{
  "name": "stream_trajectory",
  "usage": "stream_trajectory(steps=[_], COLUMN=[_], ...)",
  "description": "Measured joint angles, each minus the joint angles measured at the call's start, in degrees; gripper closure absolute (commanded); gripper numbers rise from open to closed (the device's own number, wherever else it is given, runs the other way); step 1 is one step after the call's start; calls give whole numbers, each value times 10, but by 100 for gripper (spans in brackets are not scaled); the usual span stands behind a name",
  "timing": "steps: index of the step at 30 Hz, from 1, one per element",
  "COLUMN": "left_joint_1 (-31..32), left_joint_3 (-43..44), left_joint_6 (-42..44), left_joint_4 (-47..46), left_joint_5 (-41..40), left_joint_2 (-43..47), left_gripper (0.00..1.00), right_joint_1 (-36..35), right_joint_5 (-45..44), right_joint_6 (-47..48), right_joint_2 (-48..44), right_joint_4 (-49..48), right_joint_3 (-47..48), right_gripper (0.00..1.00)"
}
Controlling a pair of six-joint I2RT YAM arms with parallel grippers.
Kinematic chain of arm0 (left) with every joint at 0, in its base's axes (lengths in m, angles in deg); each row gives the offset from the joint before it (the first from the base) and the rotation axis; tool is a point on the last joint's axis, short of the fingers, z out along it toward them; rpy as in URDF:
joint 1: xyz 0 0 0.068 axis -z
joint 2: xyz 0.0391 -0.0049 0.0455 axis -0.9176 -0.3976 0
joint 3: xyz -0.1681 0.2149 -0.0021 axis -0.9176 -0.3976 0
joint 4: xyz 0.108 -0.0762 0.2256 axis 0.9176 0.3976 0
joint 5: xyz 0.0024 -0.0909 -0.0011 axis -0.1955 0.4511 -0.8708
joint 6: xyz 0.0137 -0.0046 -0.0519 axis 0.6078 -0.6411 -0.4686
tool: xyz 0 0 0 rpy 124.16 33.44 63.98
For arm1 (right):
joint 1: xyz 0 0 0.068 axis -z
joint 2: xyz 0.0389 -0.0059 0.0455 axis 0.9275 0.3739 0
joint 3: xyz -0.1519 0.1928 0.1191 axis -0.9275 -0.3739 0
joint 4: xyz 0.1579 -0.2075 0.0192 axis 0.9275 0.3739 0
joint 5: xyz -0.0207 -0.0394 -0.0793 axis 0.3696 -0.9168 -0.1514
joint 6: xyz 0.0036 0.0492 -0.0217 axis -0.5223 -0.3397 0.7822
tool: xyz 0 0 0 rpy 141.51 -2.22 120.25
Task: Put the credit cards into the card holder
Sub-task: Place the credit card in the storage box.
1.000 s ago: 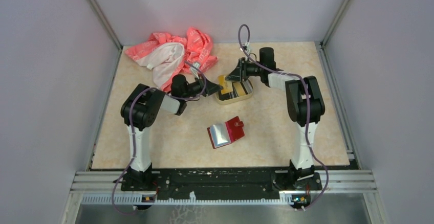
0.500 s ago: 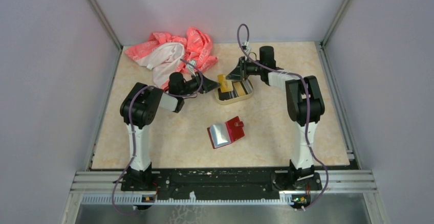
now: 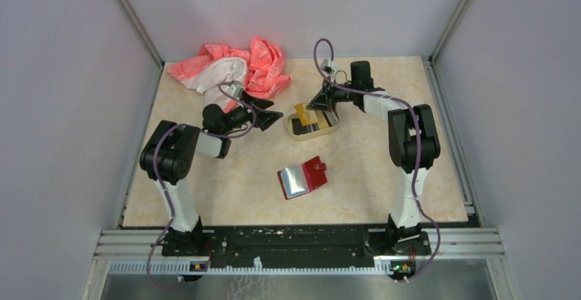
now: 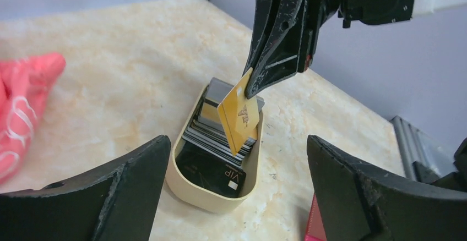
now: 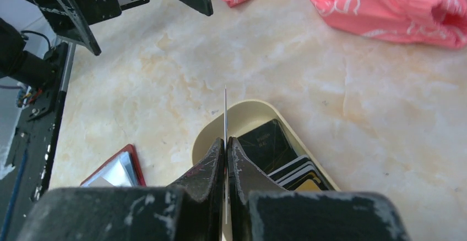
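Observation:
The gold credit card [image 4: 240, 116] hangs tilted above the tan tray [image 4: 209, 200], pinched at its top edge by my right gripper [image 4: 250, 87]. In the right wrist view that card [image 5: 225, 111] shows edge-on between the shut fingers of the right gripper [image 5: 226, 142]. More credit cards [image 4: 212, 133] are stacked in the tray, with a black VIP card [image 4: 212, 169] lying flat at its near end. My left gripper [image 3: 266, 117] stands wide open just left of the tray, holding nothing. The dark-red card holder [image 3: 302, 177] lies open on the table nearer the arm bases.
A pink and white cloth [image 3: 233, 68] is bunched at the back left, just behind my left gripper. The tray [image 3: 312, 127] sits between the two grippers. Grey walls close in the table on three sides.
My left gripper let go of the gold card, opened wide and drew back to the left. My right gripper closed on the card and now holds it over the tray.

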Motion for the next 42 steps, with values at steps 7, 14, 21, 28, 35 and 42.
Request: stream_trajectory(steps=[7, 14, 21, 28, 35, 42], left_joint_1=[-12, -5, 23, 59, 70, 68], left_joint_3=[-13, 24, 83, 122, 148, 163], left_joint_6=[7, 2, 25, 79, 106, 99], left_joint_4=[-108, -107, -107, -107, -106, -105], left_joint_5=[66, 121, 141, 147, 157, 161], left_joint_2=[-8, -70, -107, -124, -129, -137], left_gripper=[9, 23, 35, 45, 85, 100], right_joint_1=[0, 0, -1, -5, -7, -7], right_joint_5=[39, 74, 87, 92, 101, 106], right_joint_6=[60, 111, 152, 161, 159, 139], right_joint_2=[-47, -54, -54, -54, -54, -57], right_joint_4=[16, 31, 45, 46, 46, 43], right_joint_3=[0, 0, 0, 0, 0, -2], right_gripper=[100, 100, 100, 100, 100, 76])
